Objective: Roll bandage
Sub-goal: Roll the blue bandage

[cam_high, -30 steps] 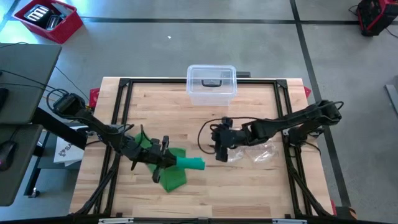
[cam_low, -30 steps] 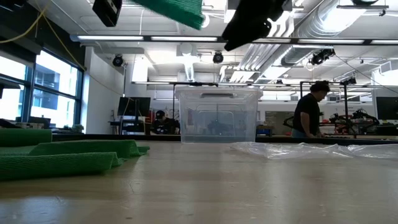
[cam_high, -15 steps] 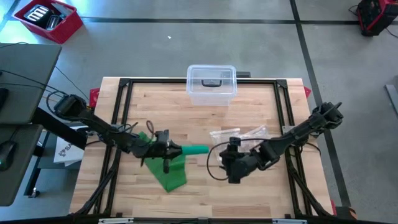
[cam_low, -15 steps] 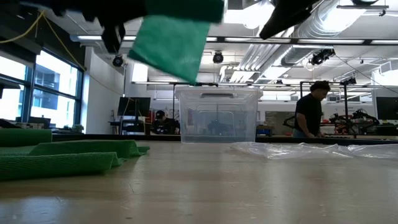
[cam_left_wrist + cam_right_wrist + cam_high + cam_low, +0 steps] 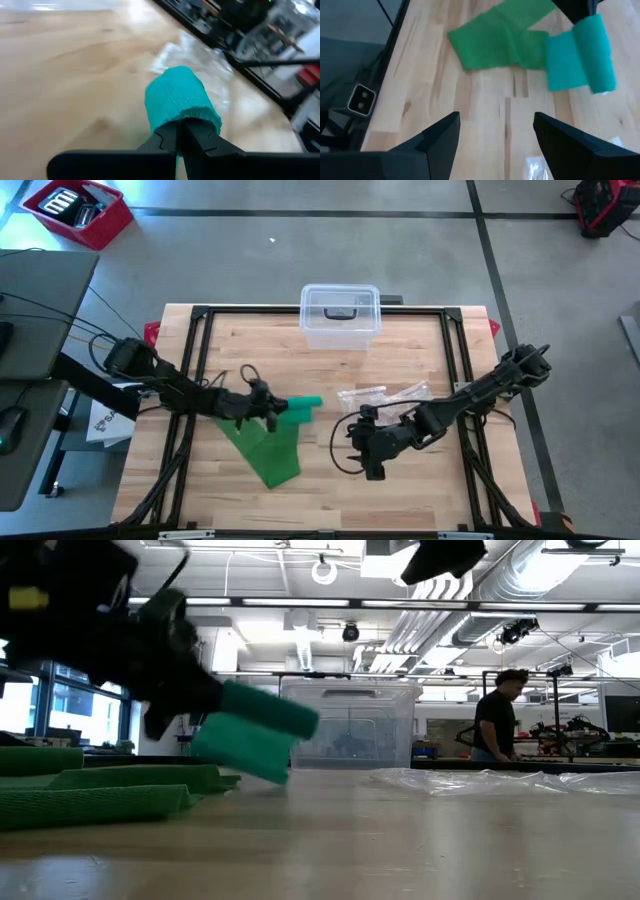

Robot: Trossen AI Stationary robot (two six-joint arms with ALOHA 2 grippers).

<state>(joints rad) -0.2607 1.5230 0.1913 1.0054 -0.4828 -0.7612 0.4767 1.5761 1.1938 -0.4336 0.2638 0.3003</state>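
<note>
Left claw (image 5: 272, 410) is pinched tight on the rolled end of the green bandage (image 5: 305, 409), holding it just above the table (image 5: 400, 490) while the short loose tail (image 5: 265, 452) hangs in the air beside the roll. Right claw (image 5: 368, 462) hovers near, fingers spread and empty (plastic wrapper (image 5: 385, 396) beside it). Rolling well likely means keeping the tail taut and layers aligned, with the right claw steadying the strip.

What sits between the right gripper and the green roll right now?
Only bare wooden table between the open right gripper and the bandage roll; high and right wrist views both show it.
</note>
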